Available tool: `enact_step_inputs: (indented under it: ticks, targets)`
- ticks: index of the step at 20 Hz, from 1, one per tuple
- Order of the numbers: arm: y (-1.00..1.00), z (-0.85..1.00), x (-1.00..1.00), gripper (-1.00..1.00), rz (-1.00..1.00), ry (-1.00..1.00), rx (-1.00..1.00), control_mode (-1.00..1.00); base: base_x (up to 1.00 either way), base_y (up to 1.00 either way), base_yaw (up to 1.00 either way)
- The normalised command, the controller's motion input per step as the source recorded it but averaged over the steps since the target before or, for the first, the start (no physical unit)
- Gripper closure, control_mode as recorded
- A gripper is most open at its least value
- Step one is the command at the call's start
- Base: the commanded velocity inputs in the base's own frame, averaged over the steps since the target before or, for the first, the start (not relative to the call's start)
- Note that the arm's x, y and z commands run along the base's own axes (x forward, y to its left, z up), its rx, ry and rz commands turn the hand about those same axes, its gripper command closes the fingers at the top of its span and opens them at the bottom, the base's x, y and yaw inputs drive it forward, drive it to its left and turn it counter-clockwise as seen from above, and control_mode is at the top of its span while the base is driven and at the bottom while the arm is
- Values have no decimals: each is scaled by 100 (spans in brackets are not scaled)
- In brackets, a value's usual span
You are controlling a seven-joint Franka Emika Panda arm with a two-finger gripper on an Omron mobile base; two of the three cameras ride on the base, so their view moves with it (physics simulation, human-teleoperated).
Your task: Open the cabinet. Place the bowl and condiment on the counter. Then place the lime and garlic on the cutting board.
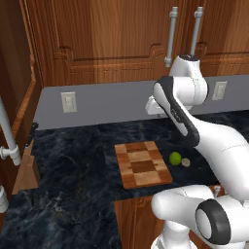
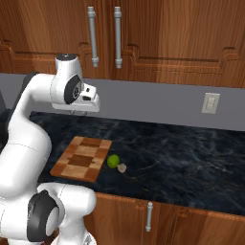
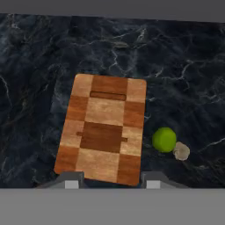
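We see the cabinet (image 2: 143, 33) closed across the top of both base views, its two grey bar handles (image 2: 117, 37) hanging side by side above the grey backsplash. Below it the counter (image 2: 191, 158) runs wall to front edge. On the counter lies the cutting board (image 3: 103, 128), flat and bare. The gripper (image 3: 109, 180) hangs above the counter, pointing down over the board's near edge; its two fingertips (image 3: 70, 181) stand apart with nothing between them, one at each near corner of the board in the hand view. We note the lime (image 3: 164, 139) on the counter just beside the board's long edge, off the board, up and to the right of the right fingertip in that view. The garlic (image 3: 181, 151) sits against the lime on the side away from the board, so close that we cannot tell whether they touch. Neither is under the claw, and both lie well below it.
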Motion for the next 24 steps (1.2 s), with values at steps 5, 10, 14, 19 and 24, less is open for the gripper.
enact_step_inputs:
  ticks: [5, 10, 14, 19, 24]
  targets:
    - [-11, 13, -49, -100, 0, -32, -5, -100, 0, 0, 0]
    - [-16, 50, -30, -100, -3, -54, -7, -100, 0, 0, 0]
    - [-47, 59, -6, -100, -10, -41, 0, -100, 0, 0, 0]
    - [-53, 54, 0, -100, -12, -20, 4, -100, 0, 0, 0]
    - [-29, 20, -6, -100, -6, -4, 9, -100, 0, 0, 0]
